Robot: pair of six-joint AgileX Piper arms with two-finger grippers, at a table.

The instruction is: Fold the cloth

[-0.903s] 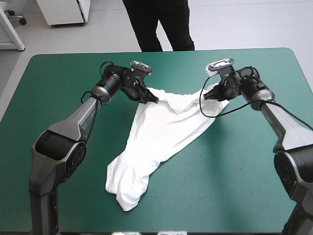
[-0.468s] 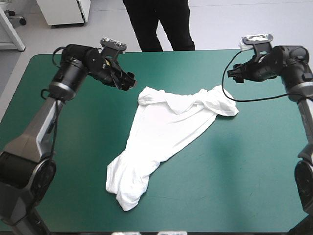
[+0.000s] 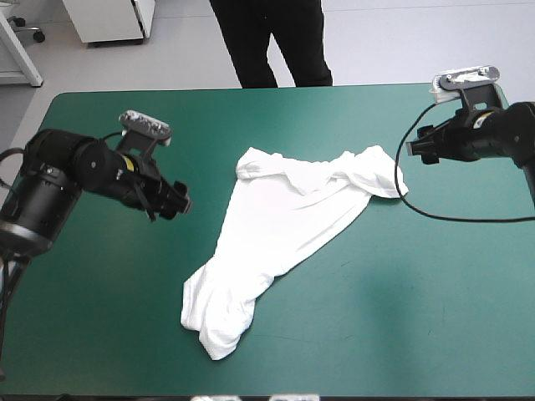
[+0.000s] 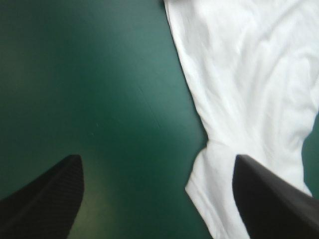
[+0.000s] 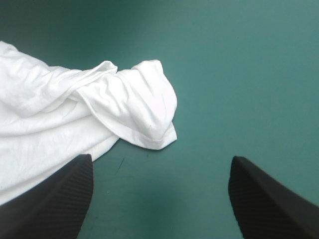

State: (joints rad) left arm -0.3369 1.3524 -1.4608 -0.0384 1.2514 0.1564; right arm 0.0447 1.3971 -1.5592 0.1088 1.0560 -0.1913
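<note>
Centrally, the T-shirt (image 3: 284, 225) lies rumpled on the teal-green cover (image 3: 418, 292), tapering toward the lower middle. The left gripper (image 3: 177, 200) at mid-left and the right gripper (image 3: 416, 149) at upper right hang spread wide (the 2 hold nothing), neither touching it.

Teal-green table cover (image 3: 401, 317), flat, rounded far corners
</note>
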